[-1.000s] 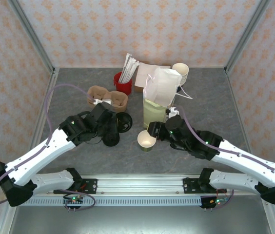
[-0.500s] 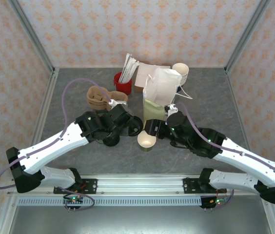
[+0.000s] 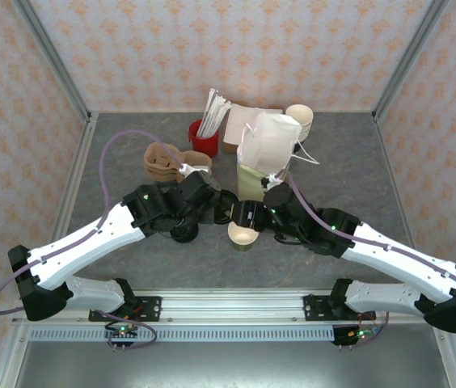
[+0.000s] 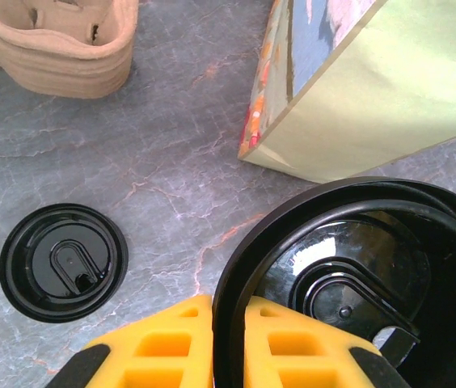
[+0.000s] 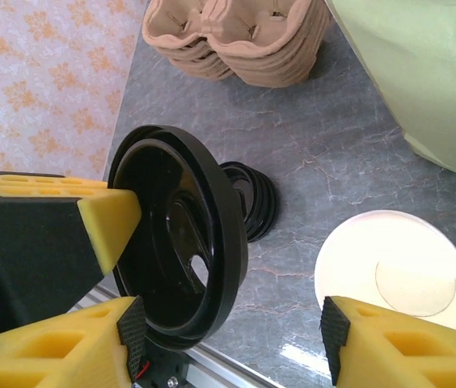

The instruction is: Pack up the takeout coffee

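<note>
The takeout coffee cup (image 3: 244, 234) stands lidless on the grey table, olive-green sides and pale inside; it is at the lower right (image 5: 394, 271) in the right wrist view. My left gripper (image 4: 228, 311) is shut on the rim of a round black lid (image 4: 349, 283), held on edge just left of the cup (image 3: 225, 208). My right gripper (image 5: 232, 331) is open. The held lid (image 5: 179, 275) sits by its left finger and the cup by its right finger. In the top view the right gripper (image 3: 249, 215) is right beside the left gripper (image 3: 217, 208).
A stack of spare black lids (image 5: 252, 202) lies on the table. Brown cup carriers (image 3: 167, 162) sit at the back left. A pale green bag (image 3: 252, 182), a white bag (image 3: 272, 137), a red straw holder (image 3: 204, 139) and cream cups (image 3: 299, 117) stand behind.
My left arm has carried the black lid to the right, up to the right gripper. The right gripper has opened wider and shifted a little left over the cup.
</note>
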{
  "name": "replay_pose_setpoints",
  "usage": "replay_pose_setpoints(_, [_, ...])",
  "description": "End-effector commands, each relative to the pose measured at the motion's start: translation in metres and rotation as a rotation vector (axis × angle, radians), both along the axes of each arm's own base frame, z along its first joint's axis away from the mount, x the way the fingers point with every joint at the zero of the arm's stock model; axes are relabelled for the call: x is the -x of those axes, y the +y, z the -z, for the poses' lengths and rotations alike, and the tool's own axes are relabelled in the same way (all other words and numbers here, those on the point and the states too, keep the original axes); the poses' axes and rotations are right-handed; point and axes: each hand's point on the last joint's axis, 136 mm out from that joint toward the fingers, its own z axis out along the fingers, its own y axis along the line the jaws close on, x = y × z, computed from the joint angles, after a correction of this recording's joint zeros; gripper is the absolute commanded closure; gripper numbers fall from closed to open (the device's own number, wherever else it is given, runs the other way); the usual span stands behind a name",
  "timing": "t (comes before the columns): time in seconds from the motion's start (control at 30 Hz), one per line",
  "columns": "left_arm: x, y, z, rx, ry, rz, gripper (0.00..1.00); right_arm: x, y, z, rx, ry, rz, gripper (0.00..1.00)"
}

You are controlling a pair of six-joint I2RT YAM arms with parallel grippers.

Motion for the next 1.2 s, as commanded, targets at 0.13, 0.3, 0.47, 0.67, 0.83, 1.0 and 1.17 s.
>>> replay_pose_setpoints(0.13, [0.002, -0.005, -0.01, 0.06, -0.017, -0.002, 0.87, -0.002, 0.011, -0.01, 0.004, -0.013, -0.03, 0.42])
replay_pose_setpoints(0.3, [0.001, -0.008, -0.011, 0.067, -0.013, 0.004, 0.87, -0.004, 0.015, -0.011, 0.017, -0.016, -0.037, 0.46])
replay_pose_setpoints(0.47, [0.002, -0.007, -0.011, 0.07, -0.014, 0.002, 0.87, -0.005, 0.015, -0.011, 0.022, -0.019, -0.036, 0.57])
replay_pose_setpoints(0.67, [0.002, -0.009, -0.011, 0.076, -0.01, 0.006, 0.87, -0.008, 0.012, -0.008, 0.046, -0.01, -0.006, 0.54])
replay_pose_setpoints(0.83, [0.003, -0.012, -0.011, 0.095, -0.006, 0.01, 0.87, -0.011, 0.011, -0.004, 0.073, -0.001, 0.01, 0.56])
replay_pose_setpoints(1.0, [0.004, -0.012, -0.01, 0.095, -0.004, 0.011, 0.87, -0.012, 0.011, -0.004, 0.073, -0.004, 0.017, 0.72])
replay_pose_setpoints(1.17, [0.005, -0.014, -0.013, 0.101, -0.008, 0.019, 0.87, -0.012, 0.01, -0.002, 0.087, -0.003, 0.014, 0.86])
